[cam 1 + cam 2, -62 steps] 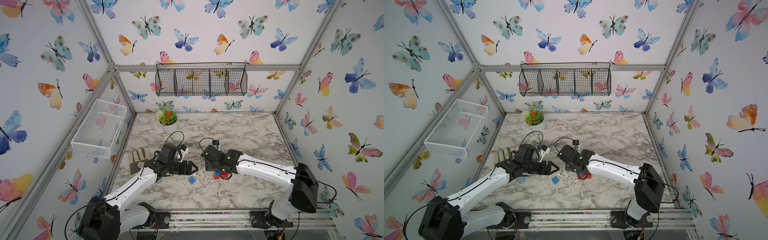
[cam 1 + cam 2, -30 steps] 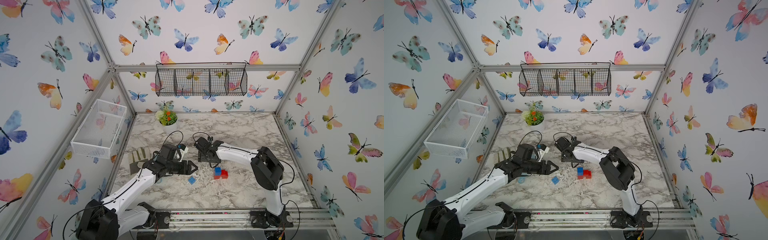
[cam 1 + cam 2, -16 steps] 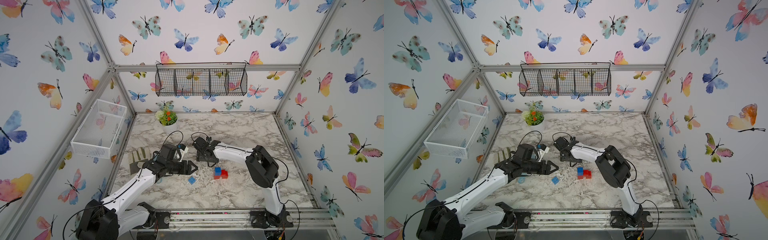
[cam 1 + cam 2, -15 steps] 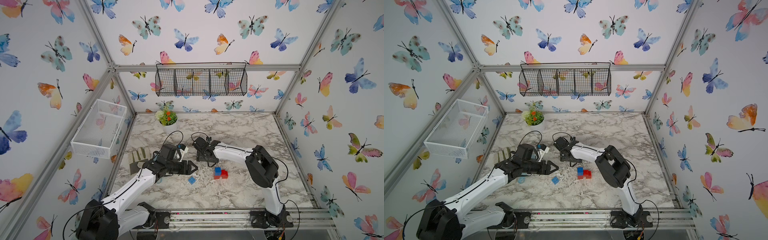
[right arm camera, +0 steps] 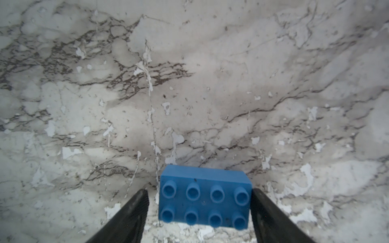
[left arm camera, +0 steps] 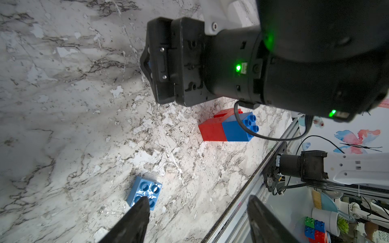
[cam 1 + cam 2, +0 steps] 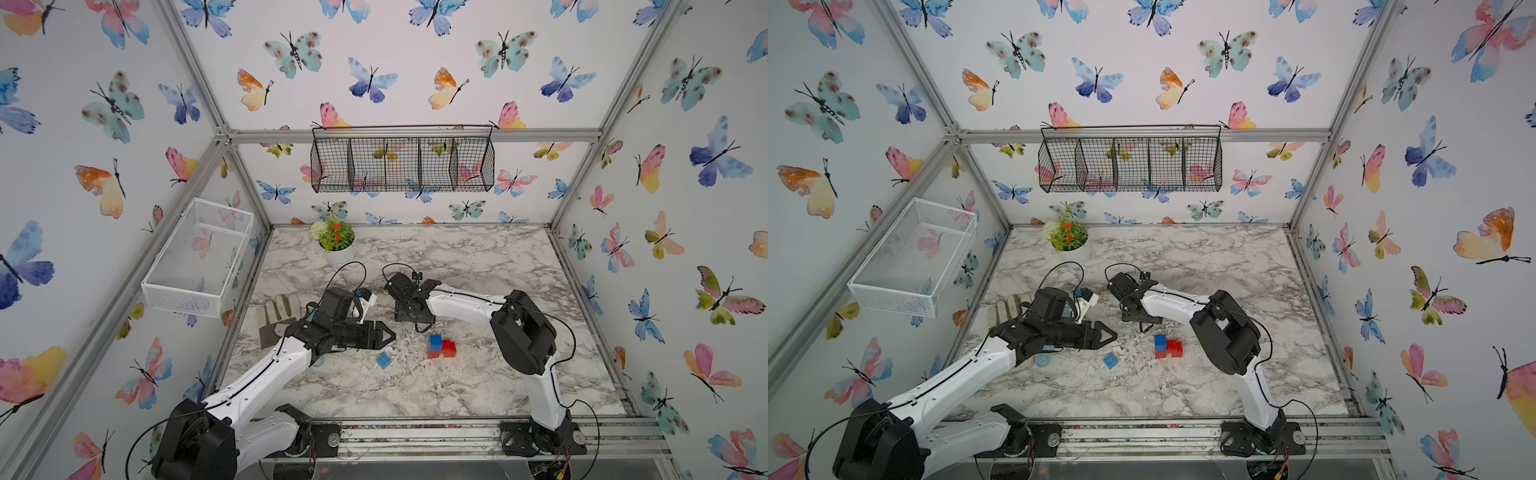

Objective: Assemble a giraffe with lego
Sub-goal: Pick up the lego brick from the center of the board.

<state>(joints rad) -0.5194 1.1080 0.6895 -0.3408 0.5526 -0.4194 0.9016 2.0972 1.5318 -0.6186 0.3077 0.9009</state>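
— Under your right gripper (image 5: 199, 191), far of the other bricks, a long blue brick (image 5: 205, 202) lies flat on the marble table (image 5: 189, 84), studs up. Your jaws stand apart around it. One finger looks to touch its end. The other has a gap.

— What can go wrong for you now?

— If you close like this, the touching finger may push the brick and turn it. Then you hold it crooked, and it will not press onto the studs.

— Where is your giraffe?

— Your half-built giraffe (image 7: 441, 348), red with one blue brick, sits just near of that gripper. It stands upright.

— And your other arm?

— Your left gripper (image 7: 386, 335) hovers left of the giraffe, jaws apart, holding nothing. A small blue square brick (image 7: 383, 360) lies studs up just near of its tips.

— So mind your way?

— Yes. Everything is close. Carry the long brick low and you may knock the giraffe or bump your left gripper.
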